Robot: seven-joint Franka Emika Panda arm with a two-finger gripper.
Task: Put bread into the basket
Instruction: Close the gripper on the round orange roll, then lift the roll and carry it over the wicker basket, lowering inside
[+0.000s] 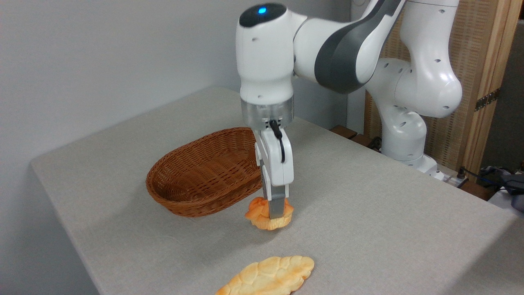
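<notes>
The small orange-golden bun with a lumpy top hangs just above the grey tablecloth, a little in front of and to the right of the basket. My gripper comes straight down on it and is shut on it, the near finger crossing the bun's middle. The reddish-brown oval wicker basket sits left of the gripper with nothing showing inside; its right end is partly hidden behind the gripper.
A long flat pale-golden leaf-shaped loaf lies near the table's front edge. The arm's base stands at the table's far right, with a wooden screen behind it. Cables lie at the far right.
</notes>
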